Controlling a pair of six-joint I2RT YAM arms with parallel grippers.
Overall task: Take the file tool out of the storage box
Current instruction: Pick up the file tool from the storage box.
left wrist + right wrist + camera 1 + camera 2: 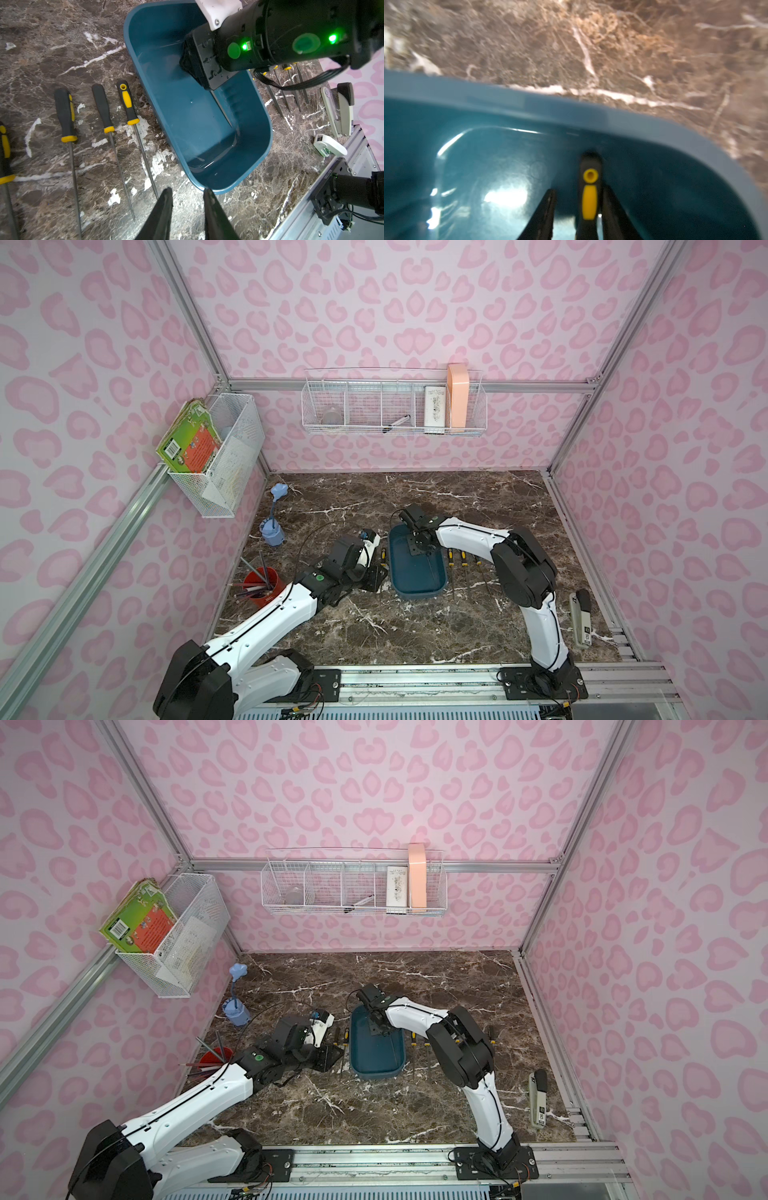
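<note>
Your left hand (pixel 188 190) hangs just beside the left long wall of the storage box (pixel 419 596), near its front corner. Its fingers are spread a little with nothing between them. You cannot tell from the left wrist view whether a fingertip touches that corner. Beside that hand the left row of files (pixel 127 104) lies flat on the table (pixel 415 635), and the nearest one is just beside the box.

The box sits about the middle of the table, and the file tool (pixel 589 197) is inside it. It lies on the floor along the right long wall, with its black-and-yellow handle close to the back short wall and its blade (pixel 221 110) running toward the front. Your right hand (pixel 579 189) is down in the box astride the handle. One finger rests against the handle and the other stands off with a gap showing, so nothing is pinched yet.

That uneven contact is your first risk. If you close off-centre, the round handle will likely roll or skid away instead of seating. The handle also lies tight to the walls, so a finger could catch the plastic and nudge the box. The box looks light, so a shove would probably carry it into either row of files.

On the lift, watch the long blade. If the handle comes up steeply, the tip may drag the floor or hook the front wall, which could twist the tool out of a thin grip or tip the box.

The right row of files (pixel 461 568) lies just beside the right long wall, so a dropped tool could land among them. The stapler (pixel 579 618) lies well apart, near the table's right edge.
</note>
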